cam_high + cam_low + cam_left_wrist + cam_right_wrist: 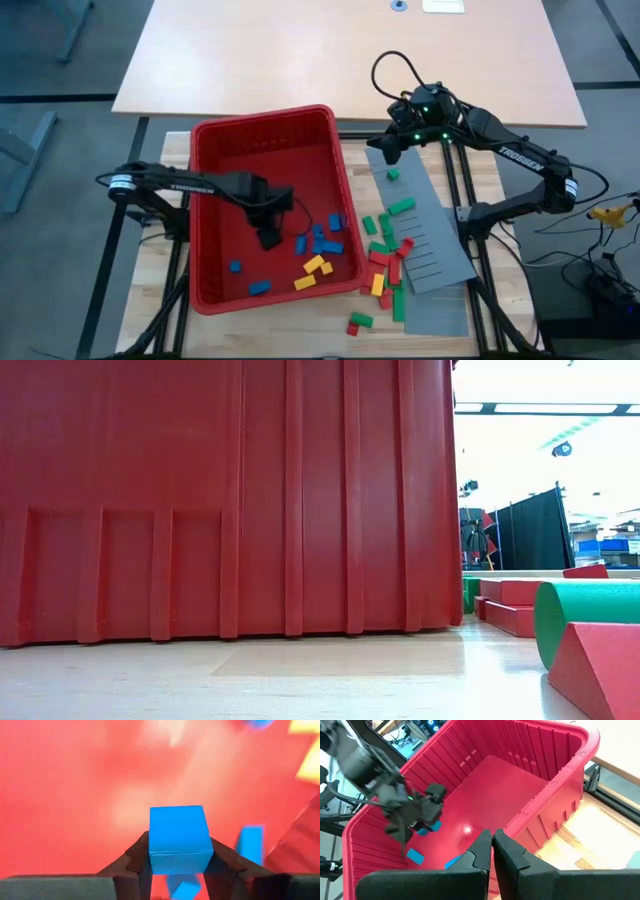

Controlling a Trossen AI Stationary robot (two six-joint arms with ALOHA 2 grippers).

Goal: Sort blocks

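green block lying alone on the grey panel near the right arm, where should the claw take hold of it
Come straight down on the green block and pinch its two long sides at the middle. It lies flat and alone on the grey panel, so both sides are free. The right claw, shut and empty, hangs closest.

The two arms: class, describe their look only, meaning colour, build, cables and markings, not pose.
Both arms are dark, slim and jointed. The right arm carries white lettering on its forearm, small green lights near the wrist and a black cable looping above it. The left arm has white lettering and a pale band near its base. The left gripper has dark, wedge-shaped fingers, as does the right gripper.
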